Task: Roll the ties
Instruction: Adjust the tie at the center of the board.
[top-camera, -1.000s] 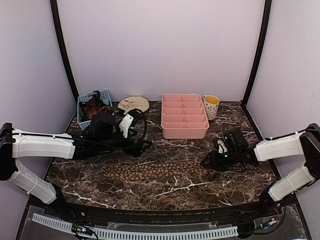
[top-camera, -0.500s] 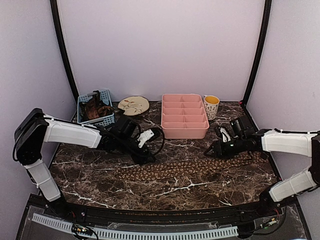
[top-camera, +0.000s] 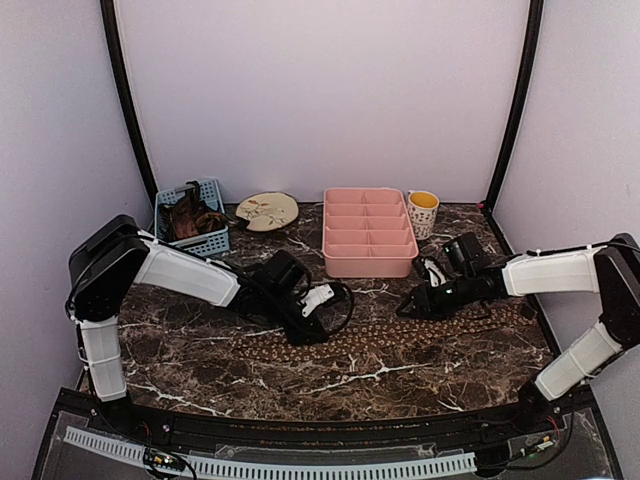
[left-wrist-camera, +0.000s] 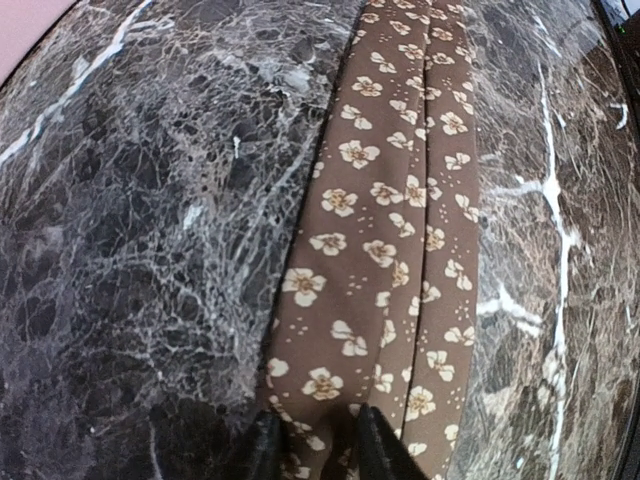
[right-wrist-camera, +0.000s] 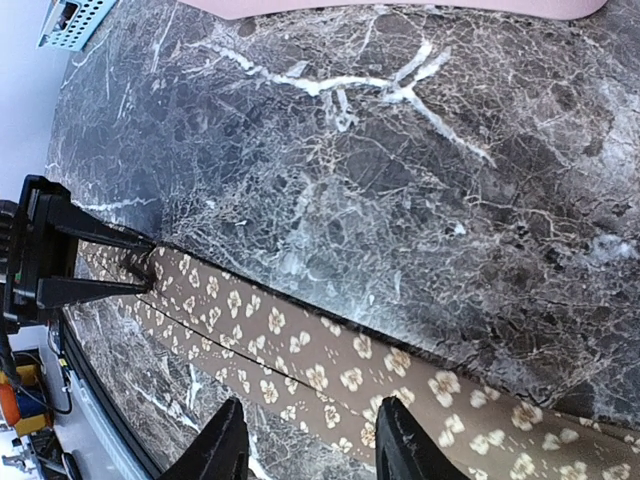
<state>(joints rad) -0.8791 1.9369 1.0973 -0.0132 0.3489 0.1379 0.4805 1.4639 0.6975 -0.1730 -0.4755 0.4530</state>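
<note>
One tie (top-camera: 375, 337), brown with tan flowers, lies stretched left to right across the marble table (top-camera: 200, 360). My left gripper (top-camera: 316, 318) is low over its left part. In the left wrist view the tie (left-wrist-camera: 390, 200) runs away from the gripper (left-wrist-camera: 318, 448), whose jaws are still closing, with its near part lying unpinched between them. My right gripper (top-camera: 410, 308) hovers over the tie's right part. In the right wrist view its jaws (right-wrist-camera: 312, 445) are open and straddle the tie (right-wrist-camera: 330, 365) without touching it. That view also shows the left gripper (right-wrist-camera: 60, 265).
A blue basket (top-camera: 213, 240) holding dark brown fabric stands at the back left. Beside it is a plate (top-camera: 267, 209). A pink divided tray (top-camera: 370, 262) and a mug (top-camera: 423, 212) stand at the back, just beyond both grippers.
The left arm has swung right and forward onto the tie and its jaws are closing. The right gripper has risen a little. The tie now reaches further right.
</note>
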